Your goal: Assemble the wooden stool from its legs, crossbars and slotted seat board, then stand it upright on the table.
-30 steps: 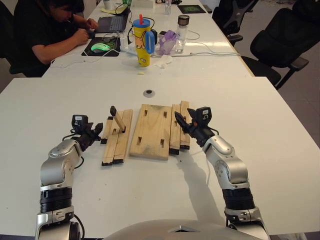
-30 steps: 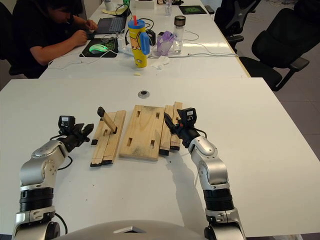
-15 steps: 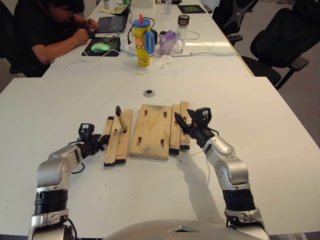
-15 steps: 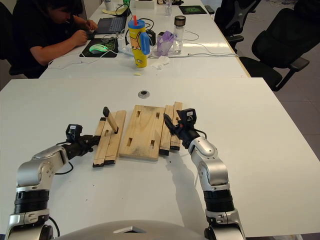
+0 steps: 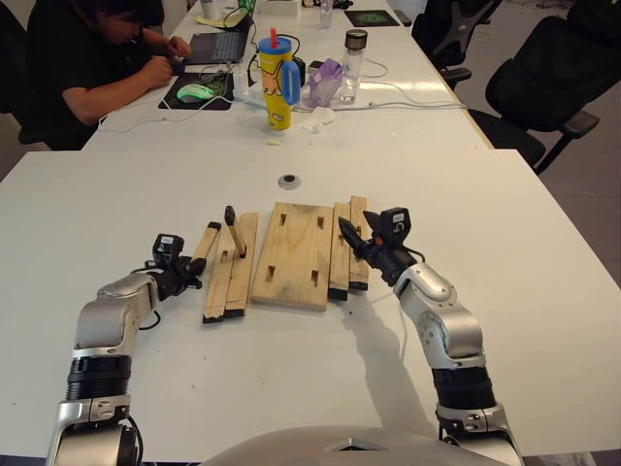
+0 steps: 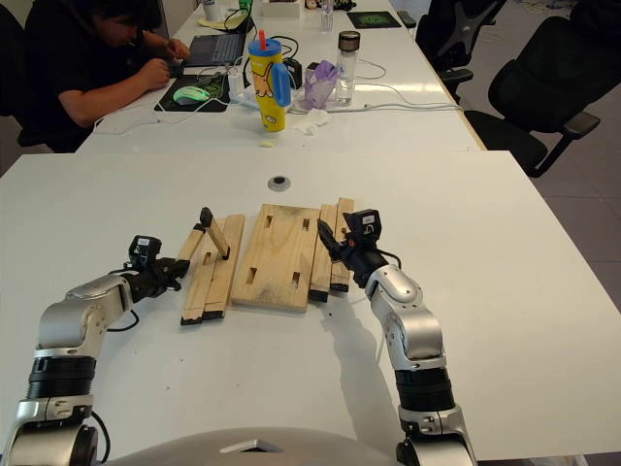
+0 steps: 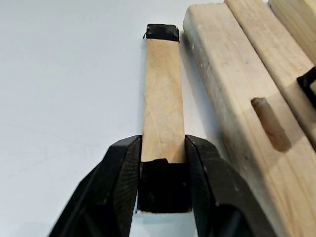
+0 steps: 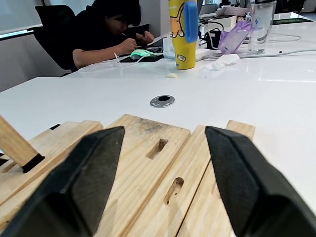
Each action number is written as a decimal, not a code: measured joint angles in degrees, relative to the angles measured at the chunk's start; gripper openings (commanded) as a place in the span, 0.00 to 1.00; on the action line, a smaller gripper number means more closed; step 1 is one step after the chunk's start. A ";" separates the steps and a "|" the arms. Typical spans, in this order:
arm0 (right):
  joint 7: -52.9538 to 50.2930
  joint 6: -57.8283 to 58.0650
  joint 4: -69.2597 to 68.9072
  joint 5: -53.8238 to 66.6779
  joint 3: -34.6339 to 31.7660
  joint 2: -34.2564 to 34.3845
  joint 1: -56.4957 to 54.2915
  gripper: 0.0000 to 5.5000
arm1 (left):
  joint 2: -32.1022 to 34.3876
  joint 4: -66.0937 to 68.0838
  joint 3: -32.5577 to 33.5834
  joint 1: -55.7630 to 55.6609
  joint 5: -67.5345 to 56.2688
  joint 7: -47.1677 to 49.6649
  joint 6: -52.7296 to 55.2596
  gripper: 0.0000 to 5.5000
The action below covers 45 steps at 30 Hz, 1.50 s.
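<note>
Fingers (image 7: 122, 170) of my left gripper (image 7: 163, 145) clenched on the dark end of a crossbar (image 7: 162, 98), just beside the left legs (image 5: 229, 277), my right gripper (image 8: 165, 132) splayed wide over the right legs (image 5: 337, 277), seat board (image 5: 291, 254) flat between them on the table (image 5: 505, 243).

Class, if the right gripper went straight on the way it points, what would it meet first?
Probably something toward the far end of the table, past the wooden pieces lying under the right gripper; its height over them is unclear.

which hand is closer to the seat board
Right. The right hand is open over the legs lying right beside the seat board; the left hand grips a crossbar beyond the left pile.
</note>
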 measured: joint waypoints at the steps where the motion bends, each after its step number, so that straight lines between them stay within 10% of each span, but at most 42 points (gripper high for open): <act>1: -0.65 0.00 0.01 -0.16 -0.26 0.00 -0.26 0.55 | -0.08 0.86 0.31 -0.33 0.18 0.81 -1.07 0.24; 11: 1.14 3.94 -1.60 13.66 -10.15 0.81 -4.59 0.70 | 0.85 -8.34 1.89 -14.32 6.26 4.23 -29.68 0.24; 26: -11.21 19.77 -7.78 59.16 -19.76 4.74 -15.13 0.78 | -2.68 -16.31 -14.77 -17.28 2.77 -13.17 -34.19 0.24; 45: -16.44 16.10 -7.61 67.11 -17.90 2.92 -15.27 0.25 | -2.93 -16.86 -17.60 -15.03 3.76 -16.03 -34.27 0.24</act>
